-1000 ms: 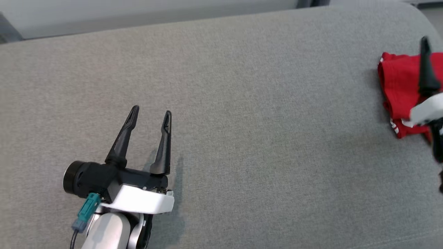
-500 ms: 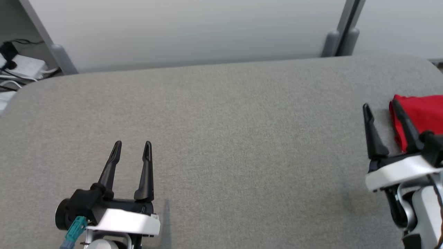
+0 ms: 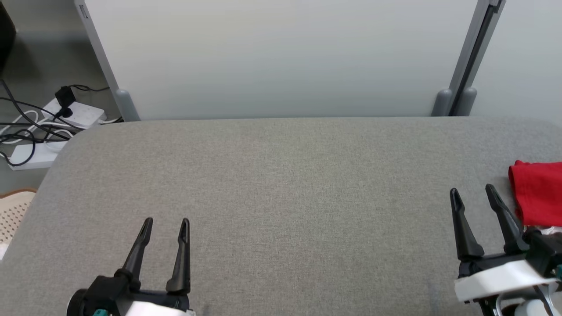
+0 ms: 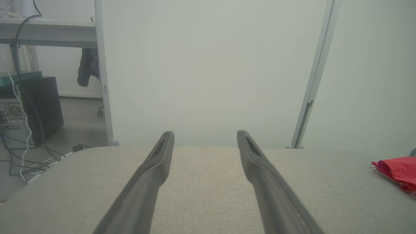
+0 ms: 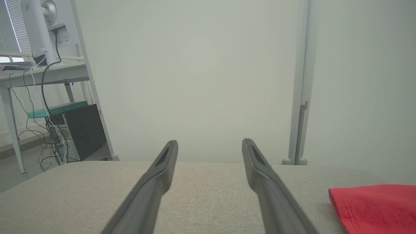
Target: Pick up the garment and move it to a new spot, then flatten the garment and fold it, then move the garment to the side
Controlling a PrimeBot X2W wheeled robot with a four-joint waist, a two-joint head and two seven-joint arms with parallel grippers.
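the red garment (image 3: 538,193) lay at the 3 o'clock edge of the grey cushion (image 3: 281,184), folded into a small flat block and cut off by the border of the head view. nothing lay between it and the right gripper (image 3: 472,191), which hovered at about 4 o'clock, just beside the cloth's 9 o'clock edge, fingers spread and holding nothing. the left gripper (image 3: 167,223) sat well apart at 7 o'clock, its fingers likewise parted and empty.

beyond the cushion at 12 o'clock stood a pale partition panel (image 3: 281,57) with a grey post (image 3: 465,66) at 1 o'clock. white power strips (image 3: 72,115) and black cables (image 3: 26,131) lay on the floor at 10 o'clock, and a beige perforated piece (image 3: 13,215) showed at 9 o'clock.

a second earlier the head camera looked lower, so the panel and floor were mostly out of sight; then one right finger crossed over the red cloth, whereas now both stood to its side.

the cushion was a woven, felt-like fabric with rounded corners. the garment looked like a fine knit with a stitched hem. the fingers were long, dark, tapered and slotted near the tips.
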